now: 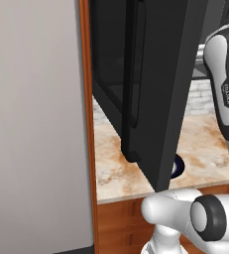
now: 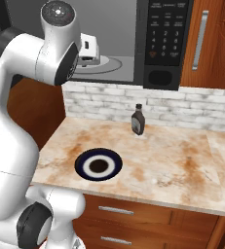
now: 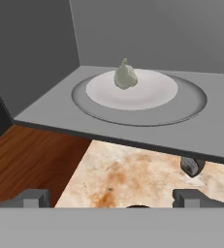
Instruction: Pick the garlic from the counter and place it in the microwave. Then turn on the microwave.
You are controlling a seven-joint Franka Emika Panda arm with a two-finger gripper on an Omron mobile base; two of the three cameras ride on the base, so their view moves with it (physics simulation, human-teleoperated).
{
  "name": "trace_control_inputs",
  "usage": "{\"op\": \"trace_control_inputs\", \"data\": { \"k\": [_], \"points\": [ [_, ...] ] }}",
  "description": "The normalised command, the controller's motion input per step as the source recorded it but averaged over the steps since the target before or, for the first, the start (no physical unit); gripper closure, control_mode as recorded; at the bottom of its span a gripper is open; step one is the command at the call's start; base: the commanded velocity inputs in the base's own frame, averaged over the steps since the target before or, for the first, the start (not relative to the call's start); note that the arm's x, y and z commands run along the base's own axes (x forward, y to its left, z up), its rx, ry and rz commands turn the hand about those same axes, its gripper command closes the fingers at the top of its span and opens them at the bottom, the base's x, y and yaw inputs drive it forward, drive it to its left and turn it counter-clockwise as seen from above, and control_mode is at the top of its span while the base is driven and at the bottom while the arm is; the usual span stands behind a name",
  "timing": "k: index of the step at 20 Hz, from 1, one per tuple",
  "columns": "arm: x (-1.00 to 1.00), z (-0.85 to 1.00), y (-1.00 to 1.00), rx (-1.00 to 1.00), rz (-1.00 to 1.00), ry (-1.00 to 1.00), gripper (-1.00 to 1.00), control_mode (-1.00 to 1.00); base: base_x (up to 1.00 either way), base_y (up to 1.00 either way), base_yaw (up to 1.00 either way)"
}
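The garlic (image 3: 125, 76), a small whitish bulb with a pointed tip, sits on a white plate (image 3: 152, 94) inside the open microwave (image 3: 50, 109). My gripper (image 3: 111, 198) is open and empty, just outside the cavity's front edge and apart from the garlic. In the right base view the hand (image 2: 89, 51) hovers at the mouth of the microwave (image 2: 165, 39), left of its button panel. The microwave door (image 1: 150, 74) stands swung open toward the left. The counter (image 2: 182, 160) lies below.
A blue-rimmed plate (image 2: 98, 165) with a dark centre rests on the counter's front left. A dark sauce bottle (image 2: 138, 120) stands by the brick wall. A wooden cabinet (image 2: 211, 44) with a metal handle is right of the microwave.
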Motion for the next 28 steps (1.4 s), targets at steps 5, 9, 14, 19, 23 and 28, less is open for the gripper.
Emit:
{"op": "trace_control_inputs", "data": {
  "k": [5, 9, 14, 19, 23, 28],
  "points": [
    [-0.31, 0.03, -0.06, 0.00, 0.00, 0.00, -1.00, -1.00, 0.00, 0.00, 0.00],
    [-0.31, 0.02, -0.05, 0.00, 0.00, 0.00, -1.00, -1.00, 0.00, 0.00, 0.00],
    [-0.34, 0.02, -0.04, 0.00, 0.00, 0.00, -1.00, -1.00, 0.00, 0.00, 0.00],
    [-0.33, 0.01, -0.04, 0.00, 0.00, 0.00, -1.00, -1.00, 0.00, 0.00, 0.00],
    [-0.33, 0.03, -0.05, 0.00, 0.00, 0.00, -1.00, -1.00, 0.00, 0.00, 0.00],
    [-0.36, 0.01, -0.07, 0.00, 0.00, 0.00, -1.00, -1.00, 0.00, 0.00, 0.00]
  ]
}}
